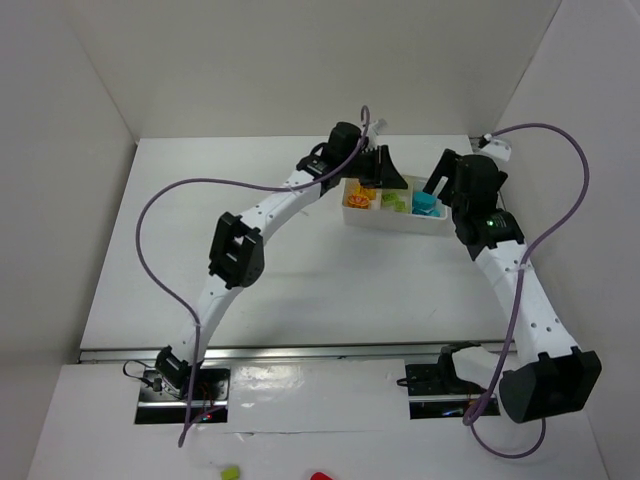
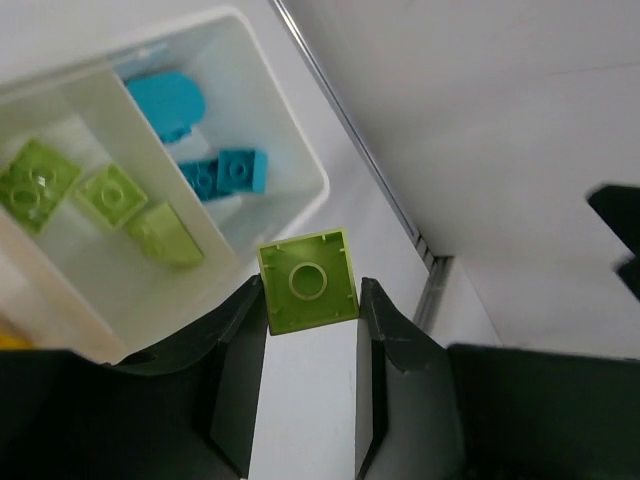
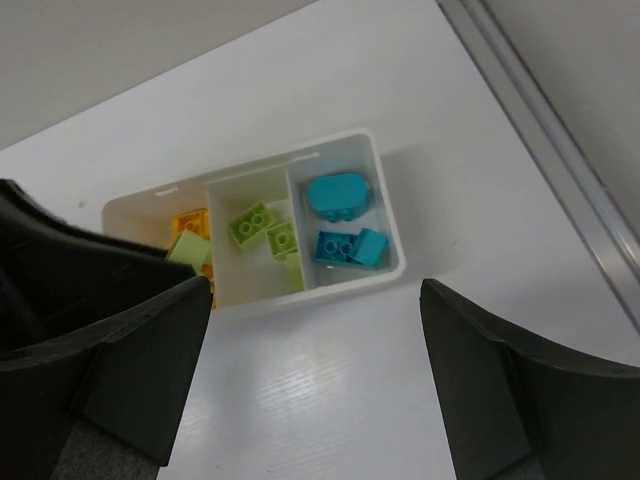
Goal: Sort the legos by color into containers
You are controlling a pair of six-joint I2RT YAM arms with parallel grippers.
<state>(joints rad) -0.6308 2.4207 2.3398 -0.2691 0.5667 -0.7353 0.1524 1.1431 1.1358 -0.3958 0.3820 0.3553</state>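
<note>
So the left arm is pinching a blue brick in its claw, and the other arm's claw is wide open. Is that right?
Not quite. The brick pinched in the left gripper is lime green, not blue, as the left wrist view shows. The right gripper is indeed wide open.

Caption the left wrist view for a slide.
Left hand pinches a lime green lego near the partly filled white tray.

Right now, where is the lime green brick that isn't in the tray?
In the centre of the left wrist view, the lime green brick is pinched in the left end effector, in the air close to the white tray.
</note>
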